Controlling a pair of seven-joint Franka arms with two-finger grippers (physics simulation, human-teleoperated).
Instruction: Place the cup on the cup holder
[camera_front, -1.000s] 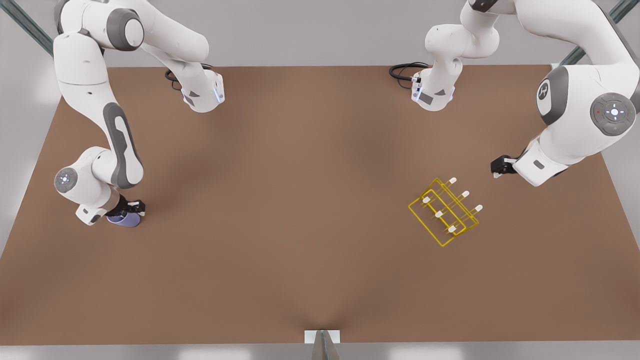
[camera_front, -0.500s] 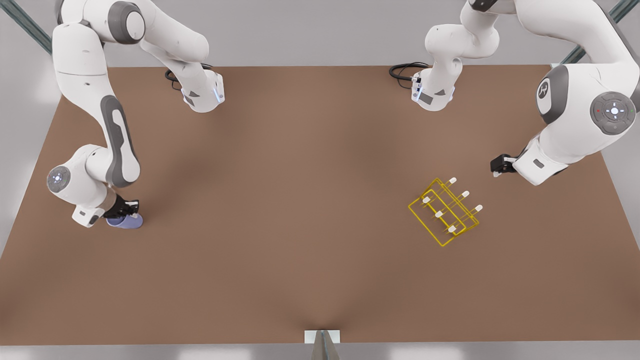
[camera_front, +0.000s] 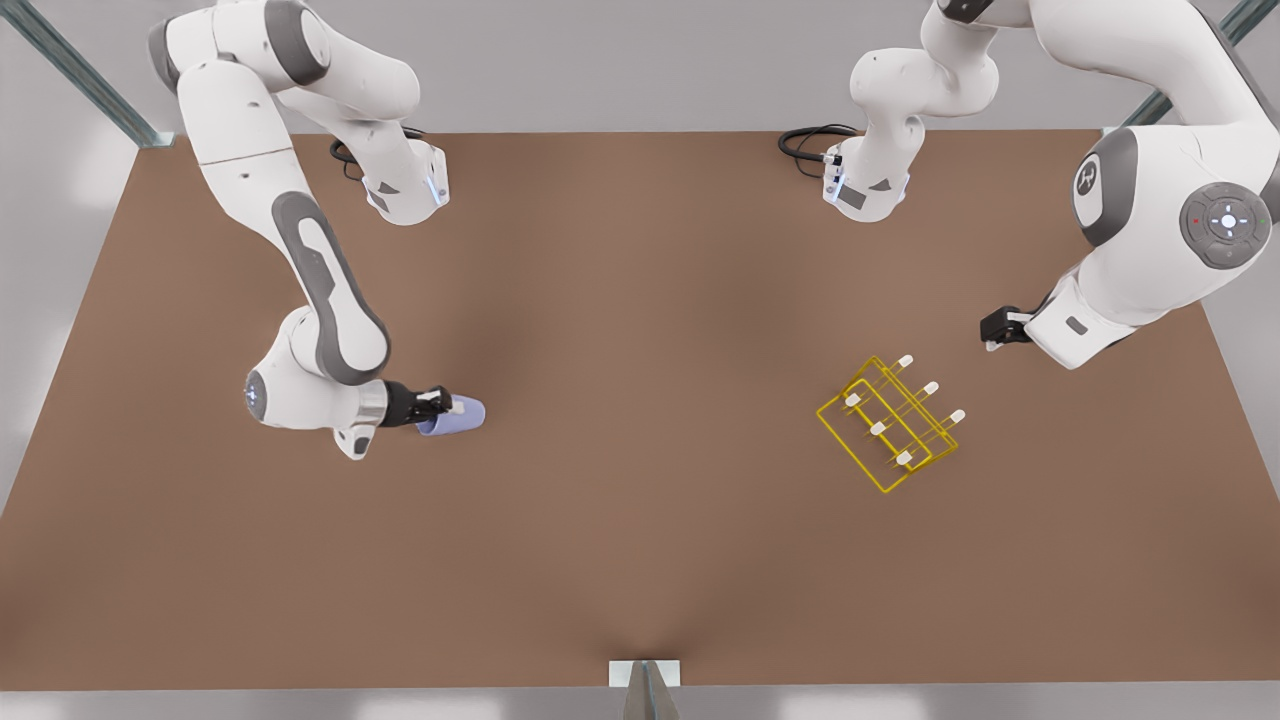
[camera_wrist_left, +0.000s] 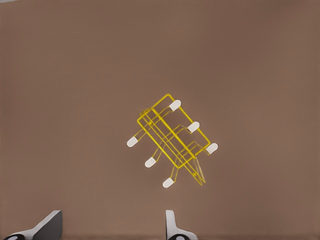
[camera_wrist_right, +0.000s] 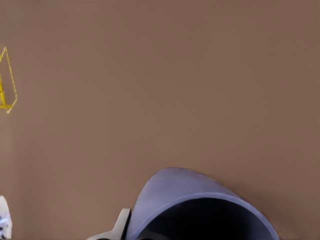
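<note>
Front view, right tool (camera_front: 447, 405) gripping cup (camera_front: 458, 418)

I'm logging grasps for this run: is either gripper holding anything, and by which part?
The right gripper holds the cup at its rim end, tipped sideways above the table. The left gripper waits open near the cup holder.

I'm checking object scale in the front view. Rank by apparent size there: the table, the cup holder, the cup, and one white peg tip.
1. table, by far the largest.
2. cup holder.
3. cup, held by the right pincer, so part is hidden; it may sit nearer the camera.
4. peg tip, smallest.
</note>
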